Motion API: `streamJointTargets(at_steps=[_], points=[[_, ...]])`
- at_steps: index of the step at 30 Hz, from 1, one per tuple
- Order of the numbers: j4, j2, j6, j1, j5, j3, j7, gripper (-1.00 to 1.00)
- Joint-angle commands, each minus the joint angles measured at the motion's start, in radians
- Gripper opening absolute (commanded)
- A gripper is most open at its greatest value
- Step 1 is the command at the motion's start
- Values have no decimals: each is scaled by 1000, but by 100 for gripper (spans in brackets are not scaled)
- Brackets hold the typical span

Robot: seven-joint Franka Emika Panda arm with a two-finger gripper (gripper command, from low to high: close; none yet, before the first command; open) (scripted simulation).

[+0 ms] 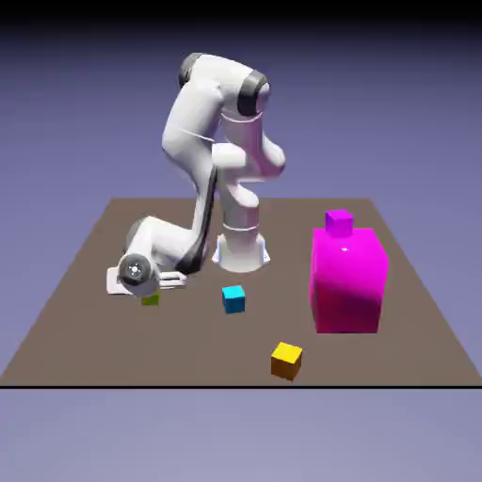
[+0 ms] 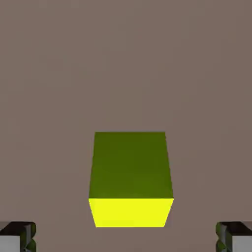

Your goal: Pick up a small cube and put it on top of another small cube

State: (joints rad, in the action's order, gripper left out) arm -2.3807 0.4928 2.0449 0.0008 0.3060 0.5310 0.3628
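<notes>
Five blocks sit on the brown table (image 1: 75, 311): three tiny cubes of matching size, one big magenta block (image 1: 349, 282), and one small magenta cube (image 1: 339, 222) resting on the big block's top. The tiny ones are a lemon-yellow cube (image 2: 130, 179), a cyan cube (image 1: 233, 299) and an amber-orange cube (image 1: 286, 361), one of each. There is one white arm, bent low over the table toward the exterior view's left, and its single gripper (image 2: 126, 236) stands wide open with nothing between the jaws. In the exterior view the lemon-yellow cube (image 1: 151, 299) is mostly hidden under the hand, only a small greenish edge peeking out below it. In the hand view the same cube fills the lower middle of the picture, its bright face nearest the bottom edge and a darker olive face above; the two grey fingertips (image 2: 17, 237) show at the bottom corners, one on each side of the cube and clear of it, not touching. The cyan cube lies near the hand, toward the exterior view's right, and the amber-orange cube lies farther off, near the table's front edge, well apart from the lemon-yellow one.
</notes>
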Motion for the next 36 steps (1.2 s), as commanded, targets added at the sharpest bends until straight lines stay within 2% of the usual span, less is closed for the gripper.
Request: streamJointTargets(at_steps=[1,4,5,10,33,36], points=[[-16,27,44,-12,1,-3,2,0],[-48,82,133,-37,3,-10,7,0],[-48,82,133,-37,3,-10,7,-100],[15,-25,-41,11,-1,3,-2,-100],[623,161,-360,-287,-734,-794,995,-100],[596,172,-319,-280,-746,-804,993,-100]])
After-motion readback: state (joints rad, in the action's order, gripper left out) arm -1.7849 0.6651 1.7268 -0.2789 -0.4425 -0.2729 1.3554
